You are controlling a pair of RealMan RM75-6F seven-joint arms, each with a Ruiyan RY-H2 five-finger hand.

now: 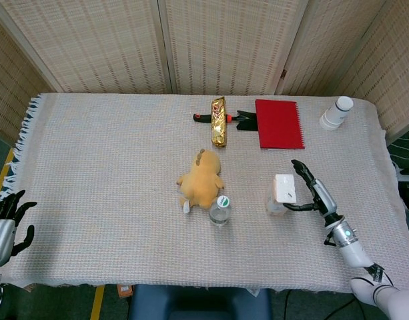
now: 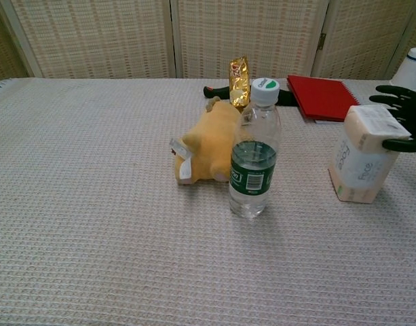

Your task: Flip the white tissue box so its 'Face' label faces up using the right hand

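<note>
left hand: (image 1: 5, 223) lower left corner of the head view, over the counter's left edge, fingers spread, nothing in it. Not seen in the chest view.
water bottle: (image 2: 254, 151) upright, green label, white-green cap, centre of the chest view, nearest thing on the counter (image 1: 97, 173).
plush toy: (image 1: 201, 179) yellow, lying on its side just behind and left of the bottle, white tag at its near end.
tissue box: (image 2: 362, 155) white, standing on end, right of centre in both views, well apart from the bottle. Printed side with the 'Face' lettering faces the chest camera, lettering running vertically, so not up. Box leans slightly, top tipped toward the right.
right hand: (image 1: 311, 191) immediately right of the box, at its upper end. Fingers wide apart. In the chest view upper fingers (image 2: 396, 103) fan out above and behind the top right corner, thumb lies along the box's right side below the top. Thumb looks in contact; upper fingers, cannot tell. Not closed round it; no grip visible.
snack packet: (image 1: 219, 121) gold foil, upper centre, lying over a black tool with a red handle (image 1: 239, 119).
notebook: (image 1: 279, 123) red, flat, right of the packet.
paper cups: (image 1: 336, 113) white stack, upper right of the head view, far edge of the counter.
</note>
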